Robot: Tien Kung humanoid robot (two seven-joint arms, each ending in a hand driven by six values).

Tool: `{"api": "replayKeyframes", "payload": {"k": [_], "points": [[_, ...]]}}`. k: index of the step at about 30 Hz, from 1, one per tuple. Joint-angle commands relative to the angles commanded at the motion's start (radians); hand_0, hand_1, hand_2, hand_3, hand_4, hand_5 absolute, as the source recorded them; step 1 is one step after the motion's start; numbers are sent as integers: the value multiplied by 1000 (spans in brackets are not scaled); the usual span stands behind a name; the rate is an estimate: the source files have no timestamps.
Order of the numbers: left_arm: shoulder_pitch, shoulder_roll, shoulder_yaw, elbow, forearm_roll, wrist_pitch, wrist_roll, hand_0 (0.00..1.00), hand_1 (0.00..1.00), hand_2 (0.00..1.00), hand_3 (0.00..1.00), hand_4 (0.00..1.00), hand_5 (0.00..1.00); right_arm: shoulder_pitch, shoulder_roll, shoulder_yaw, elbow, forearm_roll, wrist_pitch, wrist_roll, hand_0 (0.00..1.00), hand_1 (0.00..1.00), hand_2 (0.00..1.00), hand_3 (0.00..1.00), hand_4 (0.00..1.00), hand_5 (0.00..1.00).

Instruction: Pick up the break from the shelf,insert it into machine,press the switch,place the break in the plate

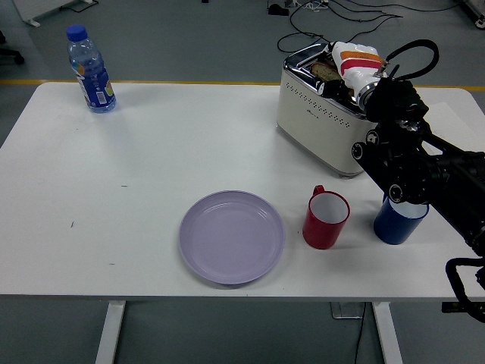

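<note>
A cream and chrome toaster [314, 114] stands at the back right of the white table. A brown slice of bread [324, 69] sticks out of its top slot. My right hand [350, 62], white with orange stripes, hovers over the toaster's top, right beside the bread and partly covering it. Whether it touches the slice is not visible. Its black arm runs down to the lower right corner. A lilac plate [231, 236] lies bare near the front middle. My left arm is out of view.
A red mug [326, 220] and a blue cup [398, 220] stand in front of the toaster, the cup partly under my right arm. A water bottle with a blue cap [89, 70] stands at the far left corner. Cables lie on the floor behind.
</note>
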State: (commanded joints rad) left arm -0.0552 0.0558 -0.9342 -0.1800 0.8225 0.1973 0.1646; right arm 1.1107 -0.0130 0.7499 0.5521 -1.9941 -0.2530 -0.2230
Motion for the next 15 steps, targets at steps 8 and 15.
{"api": "replayKeyframes", "payload": {"k": [8,15], "points": [[-4,0,-5,0,5,1,-1,659,634,629,584,334,921,11,5,-7,-28,-31,-16,-8,256,375,442,547,530,152],[-9,0,-6,0,5,1,-2,660,634,628,584,334,919,15,2,-9,-41,-32,-34,-5,181,349,442,541,468,69]]}}
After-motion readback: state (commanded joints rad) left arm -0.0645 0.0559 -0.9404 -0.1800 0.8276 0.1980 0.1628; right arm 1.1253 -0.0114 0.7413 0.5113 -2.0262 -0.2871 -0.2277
